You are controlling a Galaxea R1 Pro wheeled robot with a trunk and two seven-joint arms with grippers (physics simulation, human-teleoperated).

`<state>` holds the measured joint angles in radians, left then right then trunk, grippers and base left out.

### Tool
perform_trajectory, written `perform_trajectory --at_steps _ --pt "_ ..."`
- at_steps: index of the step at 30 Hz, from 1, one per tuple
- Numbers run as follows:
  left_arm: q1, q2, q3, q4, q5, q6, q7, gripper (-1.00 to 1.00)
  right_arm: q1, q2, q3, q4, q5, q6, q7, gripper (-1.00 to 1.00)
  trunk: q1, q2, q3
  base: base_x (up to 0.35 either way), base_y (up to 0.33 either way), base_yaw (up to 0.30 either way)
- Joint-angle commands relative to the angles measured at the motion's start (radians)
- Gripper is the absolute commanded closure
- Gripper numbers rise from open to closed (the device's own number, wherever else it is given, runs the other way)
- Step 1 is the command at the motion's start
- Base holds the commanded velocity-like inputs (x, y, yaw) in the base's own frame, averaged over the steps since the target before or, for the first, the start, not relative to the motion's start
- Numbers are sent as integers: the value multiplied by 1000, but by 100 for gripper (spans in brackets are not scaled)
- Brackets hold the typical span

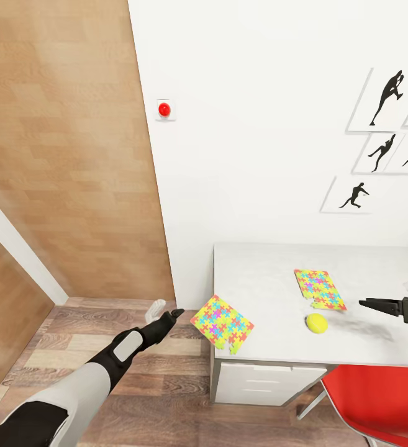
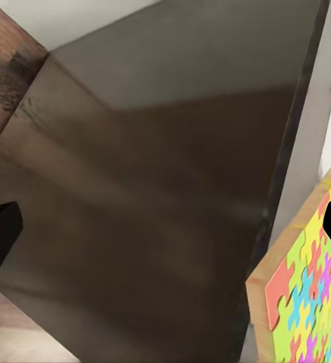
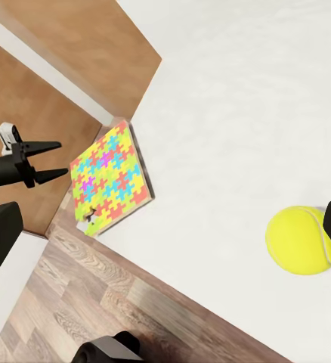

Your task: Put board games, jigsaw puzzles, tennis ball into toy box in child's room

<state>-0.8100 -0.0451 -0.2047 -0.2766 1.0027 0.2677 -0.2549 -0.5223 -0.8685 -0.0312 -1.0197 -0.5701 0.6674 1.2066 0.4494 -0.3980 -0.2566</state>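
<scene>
My left claw (image 1: 177, 312) released, beside the puzzle (image 1: 222, 323) overhanging the surface's (image 1: 259, 261) front-left corner; right claw (image 1: 366, 303) looks open near ball (image 1: 317, 323). Step: reaching for puzzle. Next: straddle its edge, clench.

You face a white wall (image 1: 253, 124) | wooden wardrobe doors (image 1: 61, 155) left | silhouette pictures (image 1: 384, 124) far right | wood-plank floor (image 1: 166, 385) | red chair (image 1: 377, 397) near right
</scene>
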Motion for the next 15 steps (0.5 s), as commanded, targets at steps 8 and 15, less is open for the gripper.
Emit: perform_trajectory --at_steps 8,15 --pt "-2 -3 -4 1 5 4 5 -100 -1 -1 0 0 -5 8 1 -100 1 -2 -2 0 0 -44" --pt "-3 -5 -4 1 4 4 7 -100 -1 -1 0 0 -5 14 0 -100 1 -2 -2 0 0 -182"
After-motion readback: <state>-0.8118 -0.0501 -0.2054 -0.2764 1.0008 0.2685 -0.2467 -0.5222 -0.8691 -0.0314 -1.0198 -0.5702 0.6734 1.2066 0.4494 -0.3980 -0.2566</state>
